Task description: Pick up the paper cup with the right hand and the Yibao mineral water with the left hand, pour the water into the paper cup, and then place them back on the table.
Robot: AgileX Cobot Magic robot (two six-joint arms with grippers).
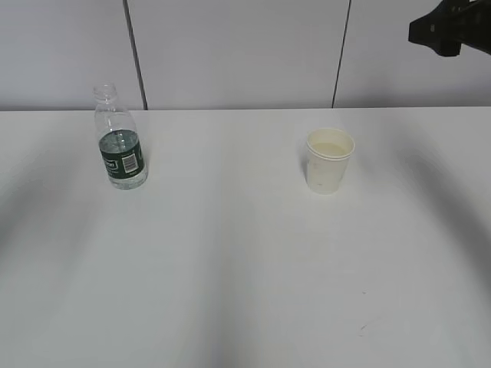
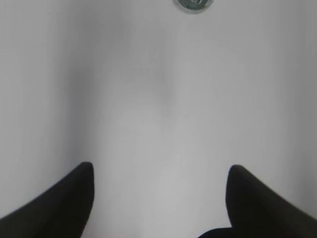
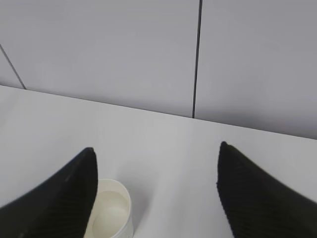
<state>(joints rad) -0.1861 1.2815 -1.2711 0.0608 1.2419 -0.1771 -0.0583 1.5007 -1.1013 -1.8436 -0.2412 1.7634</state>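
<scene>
Plainly, both things stand free on the table [image 1: 230, 291], and both arms are clear of them, so the step in hand could be either the start or the finish; since the paper cup [image 1: 330, 160] seems to hold pale liquid and the Yibao mineral water [image 1: 120, 140] looks low, my judgement is that the pour is done and the set-down complete. Nearest in the wrist views, the right hand [image 3: 156, 198] has its jaws spread wide and empty, the cup just below and beside the left-hand finger; the left hand [image 2: 158, 203] is likewise open over bare white surface, the bottle's base at the top edge. If anything remains, it calls only for drawing the arms away without brushing either vessel. Farther back, the uncapped bottle stands upright at the left, well apart from the cup at the right.
</scene>
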